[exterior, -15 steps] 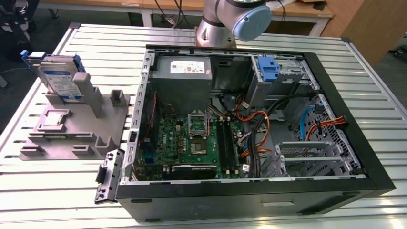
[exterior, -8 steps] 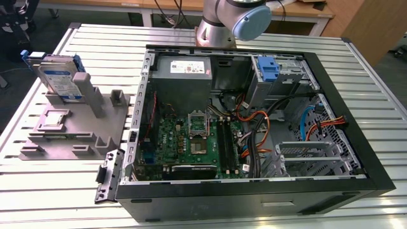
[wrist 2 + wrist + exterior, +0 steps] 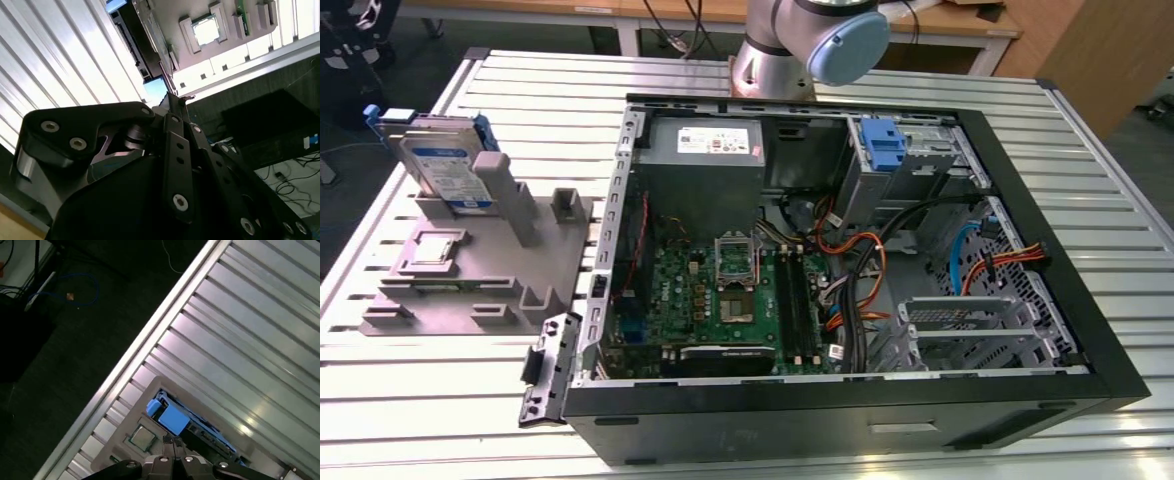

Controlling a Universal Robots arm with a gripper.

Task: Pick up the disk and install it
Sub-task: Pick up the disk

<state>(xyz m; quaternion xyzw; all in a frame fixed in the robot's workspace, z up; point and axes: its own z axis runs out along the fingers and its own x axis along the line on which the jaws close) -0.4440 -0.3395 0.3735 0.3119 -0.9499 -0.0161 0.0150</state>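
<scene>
The disk [image 3: 443, 165] stands on edge at the far end of the grey plastic stand [image 3: 474, 275], at the exterior view's left. It is silver-grey with a white-and-blue label and a blue carrier frame. In the first wrist view I look down on the disk [image 3: 175, 421] from high above, and my gripper [image 3: 172, 444] hangs over it with its fingertips pressed together and nothing between them. In the second wrist view the gripper [image 3: 175, 97] points toward the disk's edge [image 3: 150, 47], well apart from it.
An open computer case [image 3: 607, 410] lies beside the stand, with a motherboard [image 3: 720, 300], a power-supply box [image 3: 704, 145], cables and a metal drive cage [image 3: 967, 330]. The arm's base [image 3: 774, 60] stands behind it. The slatted table's edge [image 3: 150, 335] runs near the stand.
</scene>
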